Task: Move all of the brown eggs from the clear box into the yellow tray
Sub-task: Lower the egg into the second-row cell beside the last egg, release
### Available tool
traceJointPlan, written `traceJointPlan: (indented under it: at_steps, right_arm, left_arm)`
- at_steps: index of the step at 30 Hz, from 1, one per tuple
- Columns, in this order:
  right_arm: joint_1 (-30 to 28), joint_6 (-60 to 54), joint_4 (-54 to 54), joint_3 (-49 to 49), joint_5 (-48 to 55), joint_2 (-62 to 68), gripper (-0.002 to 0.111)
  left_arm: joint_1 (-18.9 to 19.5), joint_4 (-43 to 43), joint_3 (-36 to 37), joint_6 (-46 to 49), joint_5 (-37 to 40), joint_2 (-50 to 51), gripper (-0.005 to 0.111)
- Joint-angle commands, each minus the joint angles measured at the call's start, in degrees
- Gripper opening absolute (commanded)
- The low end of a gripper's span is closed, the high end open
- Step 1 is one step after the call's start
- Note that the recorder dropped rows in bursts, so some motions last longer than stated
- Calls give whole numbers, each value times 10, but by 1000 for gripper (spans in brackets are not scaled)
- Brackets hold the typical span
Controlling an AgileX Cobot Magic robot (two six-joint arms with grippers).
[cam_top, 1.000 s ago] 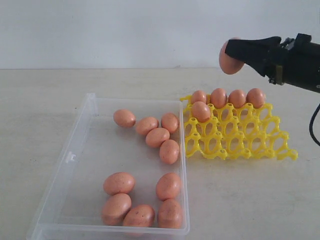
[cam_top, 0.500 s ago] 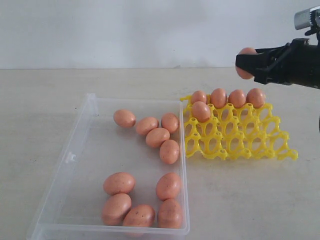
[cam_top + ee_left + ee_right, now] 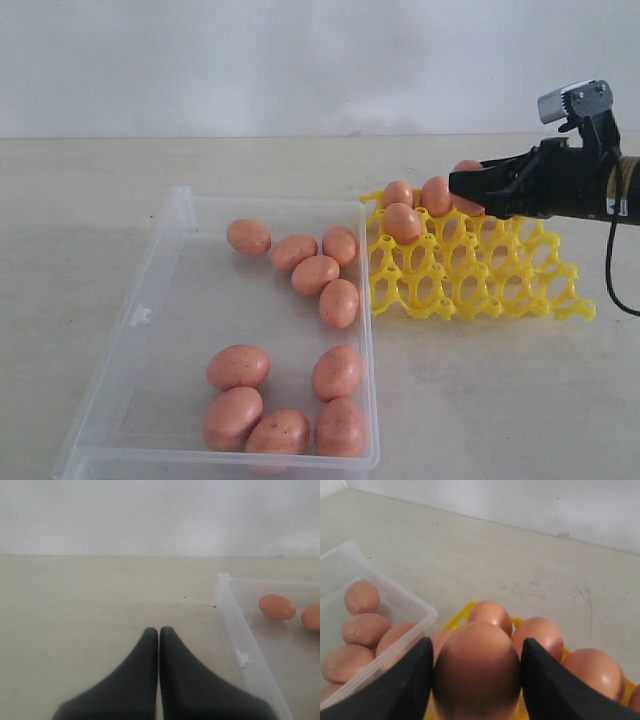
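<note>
- The left gripper [image 3: 159, 645] is out of the exterior view. Its wrist view shows two dark fingers pressed together with nothing between them. It sits well above the bare surface [image 3: 90, 605], just left of the clear box's far left corner.
- The clear box [image 3: 150, 300] lies left of centre, and its near edge is cut off by the frame. Ten brown eggs [image 3: 315, 274] lie in it, five bunched at the far right and five at the near end, several of them touching.
- The yellow tray [image 3: 480, 285] sits just right of the box; I cannot tell whether the two touch. Two eggs show in its far row and one at the left of the second row. The rest of the far row is hidden behind the arm.
- The right gripper [image 3: 460, 188] reaches in from the right, roughly level, with its fingers pointing left, low over the tray's far rows. Its jaws stand partly apart, clamped on the held egg [image 3: 476, 670], which fills the gap between them. In the exterior view the fingers cover most of that egg.
- A black cable [image 3: 612, 270] hangs from the arm at the right edge.
</note>
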Motion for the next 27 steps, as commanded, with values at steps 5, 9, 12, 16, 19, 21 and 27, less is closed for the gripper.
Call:
traceJointPlan:
  at_steps: [5,9,12,16,19,21,27]
  right_arm:
    - [7,-32,8,-15,-13,48,0]
    - [8,-33,16,-28,-23,67,0]
    - [8,-35,24,-35,-29,76,0]
    - [8,-42,22,-43,-34,87,0]
    - [8,-46,21,-52,-41,98,0]
    - [8,-53,21,-58,-42,104,0]
    - [8,-71,24,-65,-42,113,0]
  left_arm:
    - [-1,0,2,-4,1,0,1]
    - [-1,0,2,-4,1,0,1]
    - [-1,0,2,-4,1,0,1]
    - [-1,0,2,-4,1,0,1]
    - [-1,0,2,-4,1,0,1]
    - [-1,0,2,-4,1,0,1]
    - [-1,0,2,-4,1,0,1]
